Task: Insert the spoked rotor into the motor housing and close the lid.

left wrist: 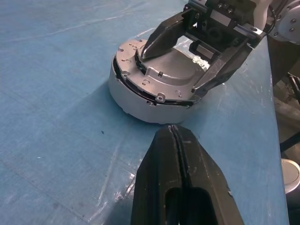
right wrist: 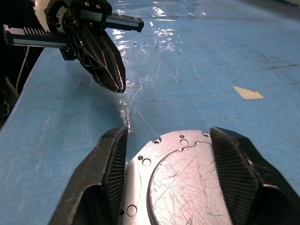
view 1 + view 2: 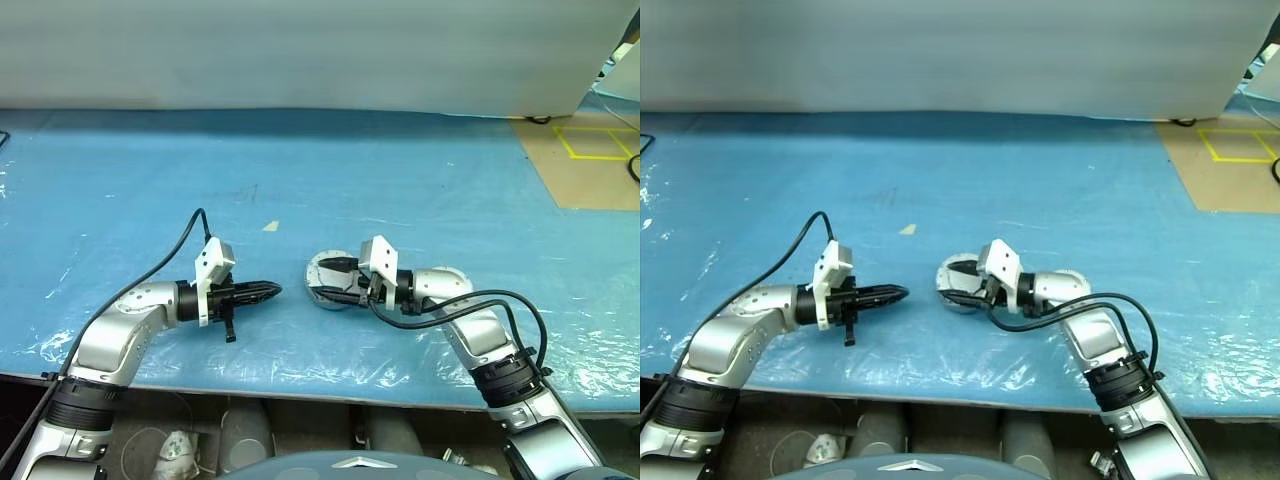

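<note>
Scratched silver lid (image 2: 180,180), seemingly seated on round motor housing (image 1: 140,101).

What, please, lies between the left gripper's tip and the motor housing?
Only bare blue table cover separates the left gripper from the motor housing, seen in the left wrist view.

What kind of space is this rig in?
Probably a robotics lab or workshop bench. A blue plastic sheet covers the table, a yellow tape outline marks a tan patch of the table top at the back right, and a lone motor housing sits between the right gripper fingers.
</note>
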